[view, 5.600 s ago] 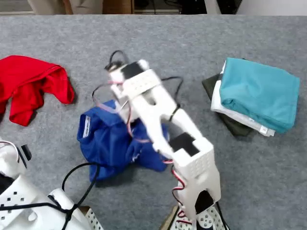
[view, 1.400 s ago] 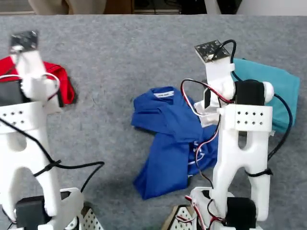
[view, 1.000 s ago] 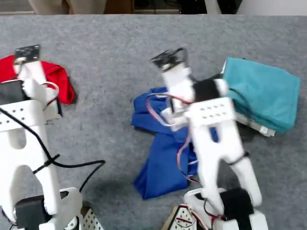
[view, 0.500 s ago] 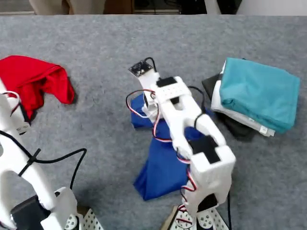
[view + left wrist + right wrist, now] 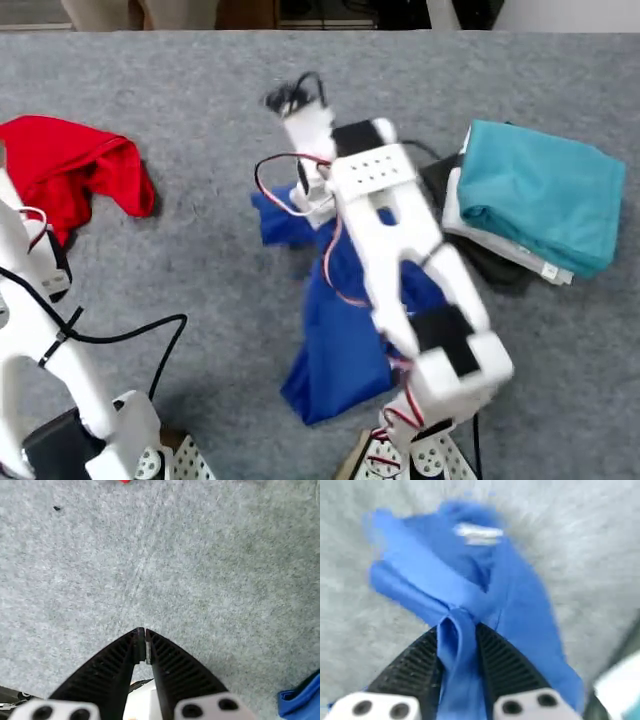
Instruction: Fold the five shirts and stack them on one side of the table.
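Blue shirt (image 5: 330, 345) on grey felt tabletop (image 5: 200, 150), one fold gripped between right jaws; left jaws clenched, empty.

Nothing legible here tbh. The blue shirt (image 5: 520, 610) has a white neck tag (image 5: 479, 534) that's just a smear, and the little tag (image 5: 548, 270) on the folded stack (image 5: 540, 190) at 3 o'clock is too tiny.

There were five cloth shirts on the one grey felt counter (image 5: 200, 100): one crumpled red shirt (image 5: 70, 175), one crumpled blue shirt (image 5: 335, 350), and three folded ones in a single pile, a teal shirt (image 5: 540, 195), a white shirt (image 5: 452, 212) and a dark shirt (image 5: 495, 270). There were two white plastic robot arms, the left arm (image 5: 40, 340) and the right arm (image 5: 400, 250). There were also two black ridged claws, the left claw (image 5: 145, 647) and the right claw (image 5: 457, 625).
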Tool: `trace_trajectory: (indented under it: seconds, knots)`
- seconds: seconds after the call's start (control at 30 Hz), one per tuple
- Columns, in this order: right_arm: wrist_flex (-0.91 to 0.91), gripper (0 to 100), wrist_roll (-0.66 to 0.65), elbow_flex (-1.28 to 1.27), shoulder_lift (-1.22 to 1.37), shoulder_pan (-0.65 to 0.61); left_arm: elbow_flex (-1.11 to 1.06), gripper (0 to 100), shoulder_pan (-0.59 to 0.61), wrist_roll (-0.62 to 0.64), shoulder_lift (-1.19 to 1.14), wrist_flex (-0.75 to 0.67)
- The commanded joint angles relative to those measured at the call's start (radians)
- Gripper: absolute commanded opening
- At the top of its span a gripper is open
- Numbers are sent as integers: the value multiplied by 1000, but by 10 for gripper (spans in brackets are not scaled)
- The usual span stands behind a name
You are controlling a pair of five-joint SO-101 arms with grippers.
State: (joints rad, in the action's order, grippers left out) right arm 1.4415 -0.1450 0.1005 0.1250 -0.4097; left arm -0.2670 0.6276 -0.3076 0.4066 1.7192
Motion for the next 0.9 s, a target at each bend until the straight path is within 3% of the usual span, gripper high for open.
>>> trace_trajectory:
  seconds: [0.0, 0.1, 0.3, 0.5, 0.87]
  knots:
    - [43, 5, 74, 137, -239, -12, -37, 18, -63, -5, 27, -31]
    - [41, 5, 121, 205, -341, -12, -71, 18, -172, -2, 27, -34]
    - [41, 5, 155, 272, -387, 22, -97, 18, -511, 6, 27, -29]
    - [43, 5, 155, 268, -346, 82, -84, 18, -847, 140, 27, -104]
    - [41, 5, 147, 245, -226, 228, -287, 18, -1191, 152, 25, -328]
